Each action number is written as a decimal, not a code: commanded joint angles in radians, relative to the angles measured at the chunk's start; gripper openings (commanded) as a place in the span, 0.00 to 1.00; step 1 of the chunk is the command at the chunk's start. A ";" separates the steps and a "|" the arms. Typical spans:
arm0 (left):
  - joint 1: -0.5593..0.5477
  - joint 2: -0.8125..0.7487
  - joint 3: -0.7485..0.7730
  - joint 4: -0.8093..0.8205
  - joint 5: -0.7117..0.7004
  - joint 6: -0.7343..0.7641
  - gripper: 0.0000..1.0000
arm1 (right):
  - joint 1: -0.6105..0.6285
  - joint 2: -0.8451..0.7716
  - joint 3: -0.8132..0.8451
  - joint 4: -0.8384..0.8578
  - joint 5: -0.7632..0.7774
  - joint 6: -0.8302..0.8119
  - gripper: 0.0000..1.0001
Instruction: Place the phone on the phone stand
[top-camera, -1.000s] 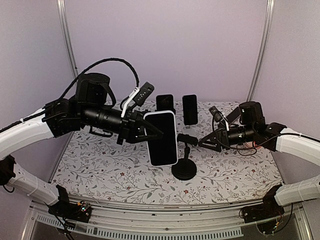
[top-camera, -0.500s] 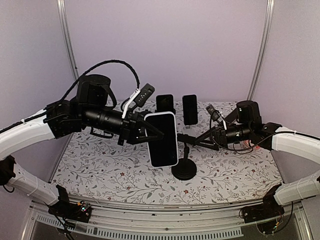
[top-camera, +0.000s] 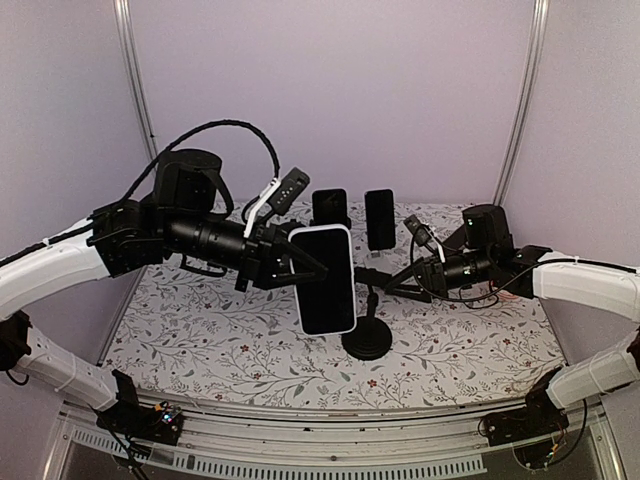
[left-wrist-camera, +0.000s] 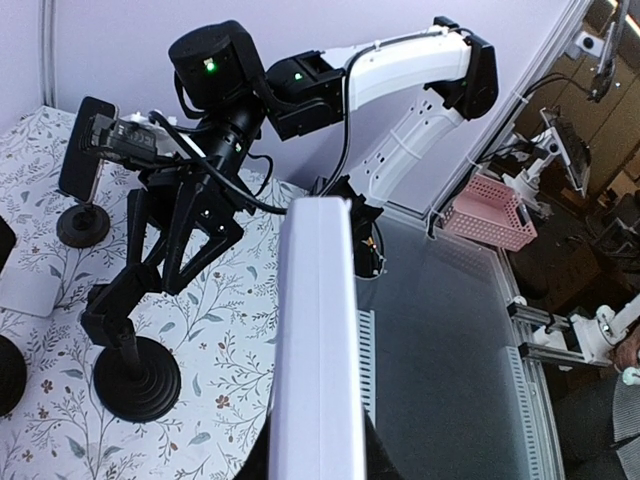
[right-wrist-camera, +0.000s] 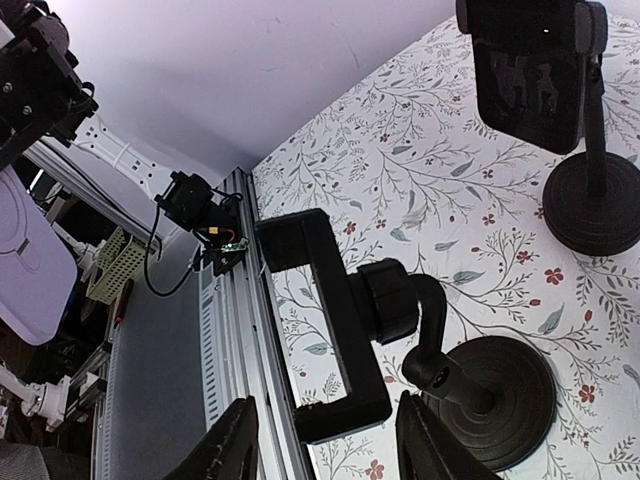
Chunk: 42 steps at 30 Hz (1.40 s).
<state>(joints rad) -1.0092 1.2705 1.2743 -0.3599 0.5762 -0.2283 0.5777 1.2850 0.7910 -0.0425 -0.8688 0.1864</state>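
Above the flowered table, the left gripper pinches the phone tight in the air just left of the phone stand, which I'd fear the right gripper, jaws half open astride its cradle, could tip in closing; a second ago that gripper hung back, wider.

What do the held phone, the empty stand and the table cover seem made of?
The phone: glossy black front, likely glass; smooth white rim, plastic or a case. The stand: matte black, probably plastic; its round base might be metal. The table cover: flat floral print, cloth or vinyl, unclear.
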 joint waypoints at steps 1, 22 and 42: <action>0.009 0.007 0.039 0.042 0.024 0.023 0.00 | 0.003 0.005 0.023 0.021 -0.024 -0.014 0.48; 0.013 -0.002 0.017 0.046 0.029 0.021 0.00 | 0.003 0.049 0.062 0.033 -0.093 -0.029 0.22; 0.021 0.162 0.104 -0.006 0.391 0.187 0.00 | 0.174 0.108 0.261 -0.187 -0.123 -0.169 0.00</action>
<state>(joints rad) -1.0042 1.3815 1.3167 -0.4240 0.8394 -0.0978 0.7052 1.3632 0.9546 -0.2043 -0.9436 0.0814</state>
